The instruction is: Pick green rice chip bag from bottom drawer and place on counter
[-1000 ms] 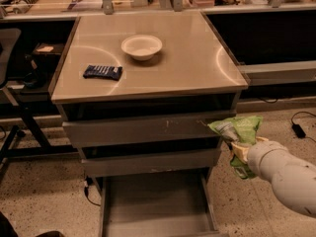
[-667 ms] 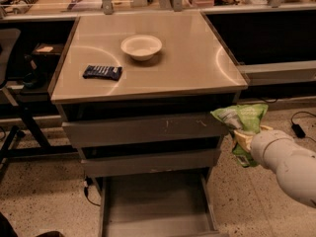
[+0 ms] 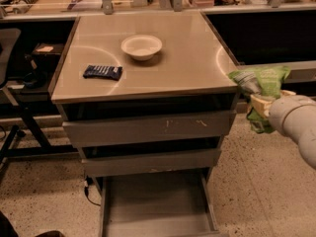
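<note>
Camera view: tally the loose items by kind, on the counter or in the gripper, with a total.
1 white bowl, on the counter.
1 dark blue snack packet, on the counter.
1 green rice chip bag, held by the gripper beside the counter's right front corner.
Total: 3.

The surface (image 3: 187, 68) is smooth, glossy; bottom drawer (image 3: 158, 206) matt grey metal; claw (image 3: 255, 101) beside its right edge grips the crinkled, shiny green rice chip bag (image 3: 264, 79).

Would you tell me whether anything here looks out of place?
Nothing spilled. The bottom drawer stands pulled out; the top drawer front has pale scuffs. The gripper holds the green rice chip bag in the air beside the counter's front corner.
</note>
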`<state>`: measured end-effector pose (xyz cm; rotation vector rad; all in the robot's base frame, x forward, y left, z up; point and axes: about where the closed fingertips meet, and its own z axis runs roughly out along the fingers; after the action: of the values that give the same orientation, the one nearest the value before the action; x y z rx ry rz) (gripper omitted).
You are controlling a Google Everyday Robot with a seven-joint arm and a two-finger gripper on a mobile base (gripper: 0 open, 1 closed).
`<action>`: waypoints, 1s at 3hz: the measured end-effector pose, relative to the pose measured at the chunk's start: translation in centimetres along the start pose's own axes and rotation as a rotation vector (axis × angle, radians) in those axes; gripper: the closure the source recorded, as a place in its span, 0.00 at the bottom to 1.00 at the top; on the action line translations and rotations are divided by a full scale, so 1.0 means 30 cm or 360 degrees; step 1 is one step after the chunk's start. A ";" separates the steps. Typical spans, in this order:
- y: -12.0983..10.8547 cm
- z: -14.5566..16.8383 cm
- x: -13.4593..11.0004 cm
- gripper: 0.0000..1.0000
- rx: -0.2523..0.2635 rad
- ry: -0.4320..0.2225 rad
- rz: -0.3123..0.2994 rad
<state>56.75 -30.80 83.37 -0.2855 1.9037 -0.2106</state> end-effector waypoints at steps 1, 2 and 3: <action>-0.039 -0.016 -0.152 1.00 0.0033 -0.0131 -0.0045; -0.041 -0.016 -0.162 1.00 0.0034 -0.0139 -0.0048; -0.024 0.017 -0.213 1.00 0.0009 -0.0161 -0.0044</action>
<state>59.40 -29.59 89.14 -0.3135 1.7996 -0.2159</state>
